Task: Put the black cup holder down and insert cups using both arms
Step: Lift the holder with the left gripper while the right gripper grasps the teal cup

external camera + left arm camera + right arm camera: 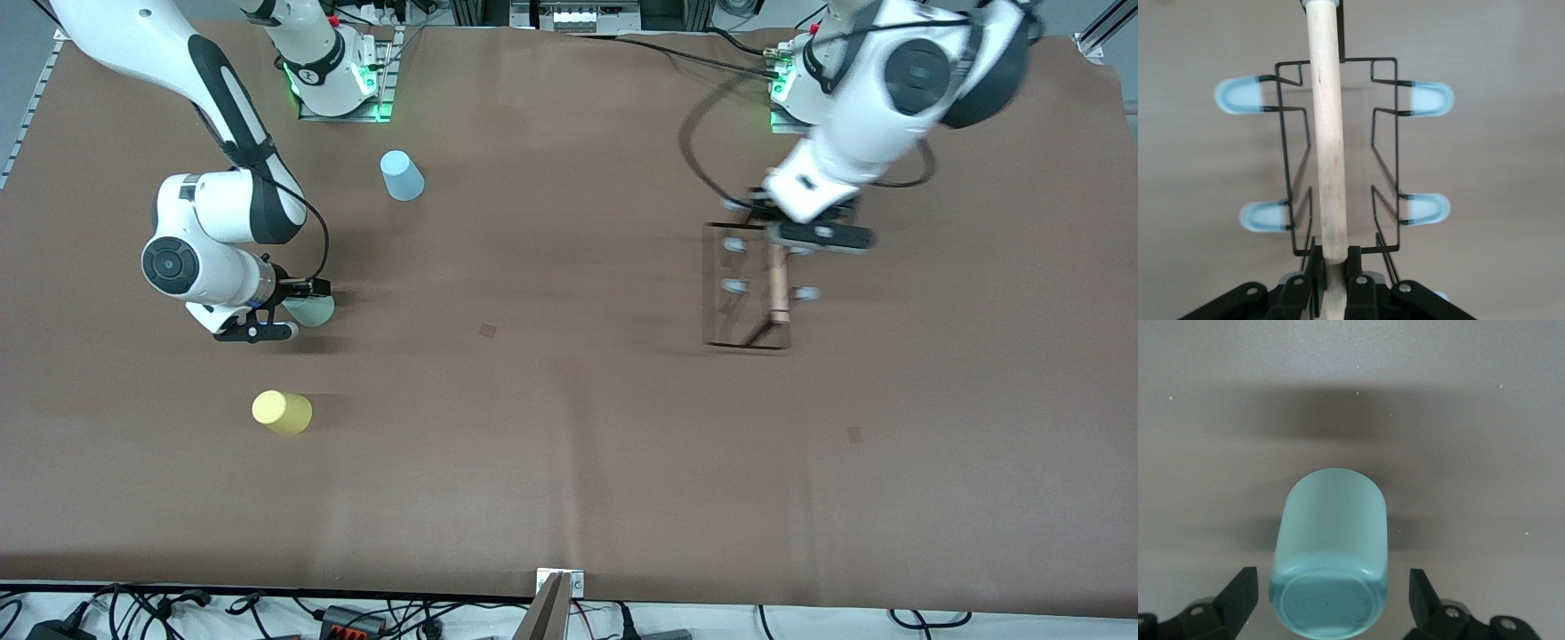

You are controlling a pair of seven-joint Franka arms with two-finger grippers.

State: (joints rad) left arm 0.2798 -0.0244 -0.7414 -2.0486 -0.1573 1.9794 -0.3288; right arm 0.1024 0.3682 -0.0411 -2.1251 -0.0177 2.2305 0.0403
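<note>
From the front, my left claw held the holder by its rod at the left arm's end of the table; a tilt could swing the base askew. My right claw straddled the green cup, with the yellow cup nearer the camera and the blue cup farther.

In my left wrist view, the fingers pinched the rod partway along, so it might twist.

In my right wrist view, the fingers stood spread about the upside-down cup; closing off-centre could tip it.
</note>
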